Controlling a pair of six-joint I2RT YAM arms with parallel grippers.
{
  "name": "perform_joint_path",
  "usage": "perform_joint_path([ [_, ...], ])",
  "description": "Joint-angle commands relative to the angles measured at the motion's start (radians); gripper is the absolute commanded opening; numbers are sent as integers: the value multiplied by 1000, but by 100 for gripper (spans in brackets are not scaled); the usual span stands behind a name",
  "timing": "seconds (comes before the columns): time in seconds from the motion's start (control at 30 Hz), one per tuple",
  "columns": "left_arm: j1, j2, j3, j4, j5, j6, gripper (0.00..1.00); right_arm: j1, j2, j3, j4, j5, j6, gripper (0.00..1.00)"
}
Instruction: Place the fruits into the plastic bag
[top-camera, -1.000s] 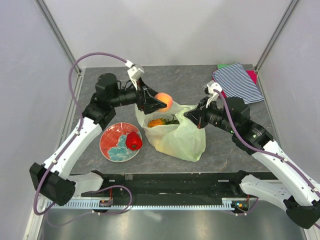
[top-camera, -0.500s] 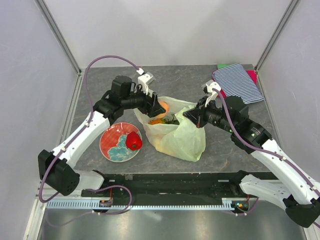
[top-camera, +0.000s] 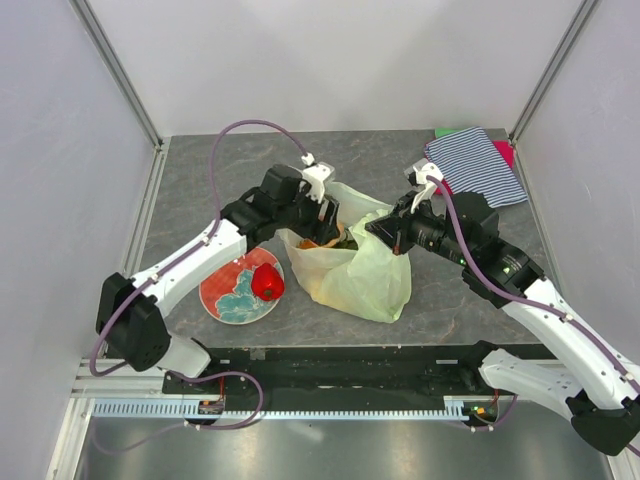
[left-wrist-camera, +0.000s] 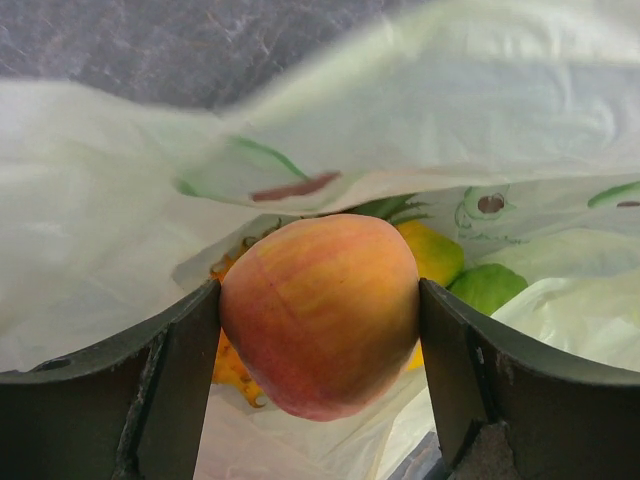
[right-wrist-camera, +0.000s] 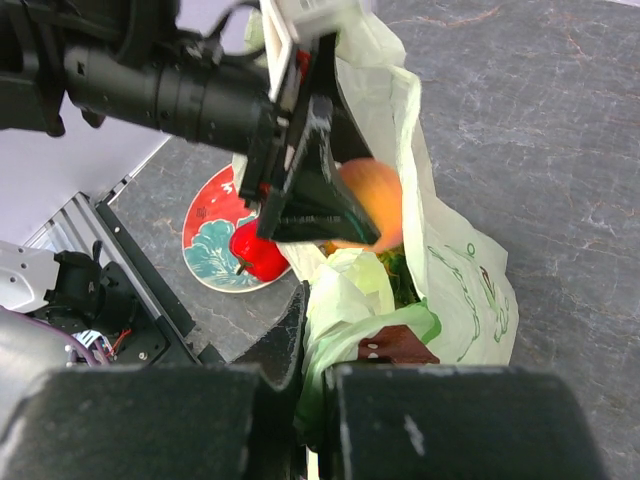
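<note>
Left gripper (left-wrist-camera: 318, 300) is clamped on the peach (left-wrist-camera: 320, 330) at mid-frame, at the plastic bag (left-wrist-camera: 90, 230) mouth; if released off-centre, the peach may be deflected over the slack rim.

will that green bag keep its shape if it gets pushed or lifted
Probably not: the bag looks thin and crinkled, so it would likely fold and slump. Its mouth seems held open only by the right gripper pinching the rim. The fruit inside probably anchors the bottom.
</note>
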Motion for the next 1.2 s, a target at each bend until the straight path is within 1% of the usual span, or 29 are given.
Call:
perform_joint_path([
  [0.0, -75, 55, 49, -91, -30, 34, 50, 1, -26, 12, 45, 5, 9, 0],
  [0.13, -133, 85, 58, -141, -81, 53, 54, -1, -29, 14, 42, 8, 11, 0],
  [0.23, -141, 88, 63, -140, -67, 50, 57, -1, -27, 15, 42, 8, 11, 0],
  [0.27, -139, 88, 63, -143, -61, 50, 60, 1, -29, 15, 42, 8, 12, 0],
  [0.33, -141, 94, 61, -145, -47, 48, 64, 1, -27, 14, 43, 9, 13, 0],
  [0.53, -141, 89, 67, -148, -38, 48, 88, 1, -27, 12, 40, 8, 14, 0],
  [0.67, -142, 72, 58, -138, -37, 40, 96, 1, -29, 12, 39, 11, 14, 0],
  [0.83, -142, 32, 43, -102, -53, 31, 97, 1, -32, 12, 39, 8, 16, 0],
  [0.9, -141, -7, 34, -85, -70, 33, 97, 1, -32, 14, 37, 9, 14, 0],
  [0.97, -141, -46, 15, -50, -58, 36, 97, 1, -34, 12, 39, 9, 16, 0],
  [1.03, -141, -124, -2, 7, -32, 25, 97, 1, -32, 14, 39, 6, 16, 0],
  [1.07, -141, -151, -29, 32, 9, 24, 97, 1, -32, 14, 39, 8, 17, 0],
  [1.1, -141, -218, -46, 64, 28, 20, 97, 1, -32, 14, 39, 8, 17, 0],
  [1.17, -139, -283, -92, 130, 48, 4, 99, 1, -30, 15, 39, 6, 16, 0],
])
